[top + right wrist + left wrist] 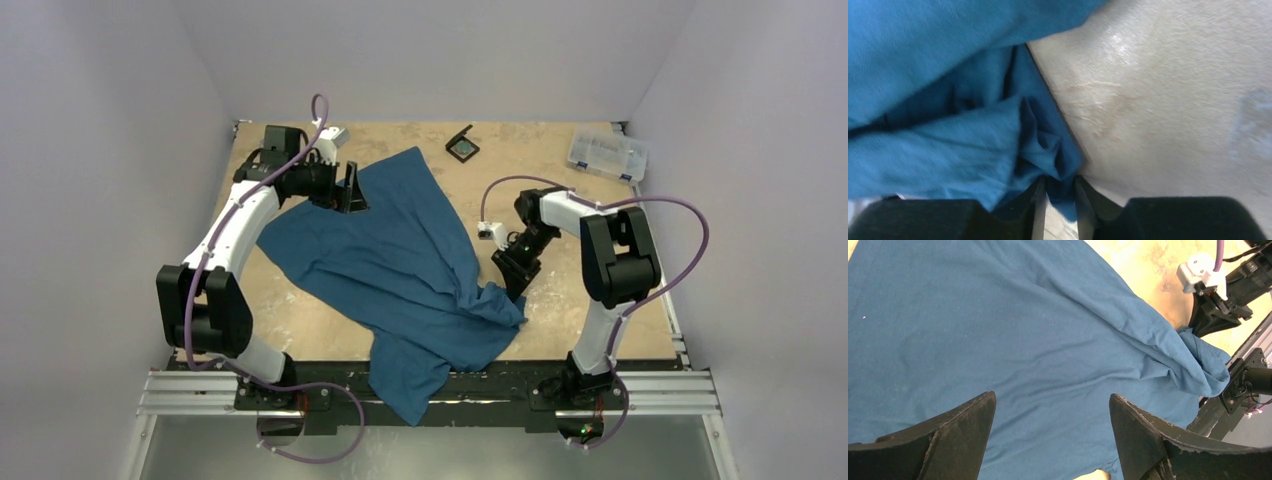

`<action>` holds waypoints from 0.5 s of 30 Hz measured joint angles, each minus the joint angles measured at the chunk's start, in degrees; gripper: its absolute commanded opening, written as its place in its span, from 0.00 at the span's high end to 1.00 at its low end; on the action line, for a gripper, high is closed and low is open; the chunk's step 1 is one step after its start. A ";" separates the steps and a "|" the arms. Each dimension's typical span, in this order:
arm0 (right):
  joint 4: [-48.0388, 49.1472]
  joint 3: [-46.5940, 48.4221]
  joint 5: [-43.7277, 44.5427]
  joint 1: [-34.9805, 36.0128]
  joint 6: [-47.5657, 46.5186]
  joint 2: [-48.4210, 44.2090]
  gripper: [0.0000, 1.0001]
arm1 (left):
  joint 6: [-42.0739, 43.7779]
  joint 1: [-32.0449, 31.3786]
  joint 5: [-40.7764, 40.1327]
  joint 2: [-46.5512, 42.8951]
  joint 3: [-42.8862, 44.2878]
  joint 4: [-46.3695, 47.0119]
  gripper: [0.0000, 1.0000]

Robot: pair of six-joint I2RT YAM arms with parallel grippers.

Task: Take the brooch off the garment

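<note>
The right claw is nipped narrow on a bunched fold of the garment at centre-right of the top view; the left claw hangs wide above the cloth's upper left. No brooch shows anywhere. Pulling blind could bury it in folds or fling it across the table.

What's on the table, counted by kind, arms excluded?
T-shirts: 1
Black square frames: 1
Clear plastic boxes: 1
Brooches in view: 0
Total: 3
</note>
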 measured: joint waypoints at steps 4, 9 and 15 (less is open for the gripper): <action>0.15 -0.66 0.02 1.01 0.13 0.13 0.96 | 0.00 0.00 -0.04 -1.18 0.00 0.02 0.17; -3.15 2.97 0.24 -0.98 -1.01 0.22 0.97 | 0.00 0.04 -0.02 -1.68 -0.20 0.09 0.18; -7.26 13.09 1.31 -6.86 -2.78 2.49 0.82 | -0.02 0.26 -0.04 -1.68 -0.33 0.26 0.18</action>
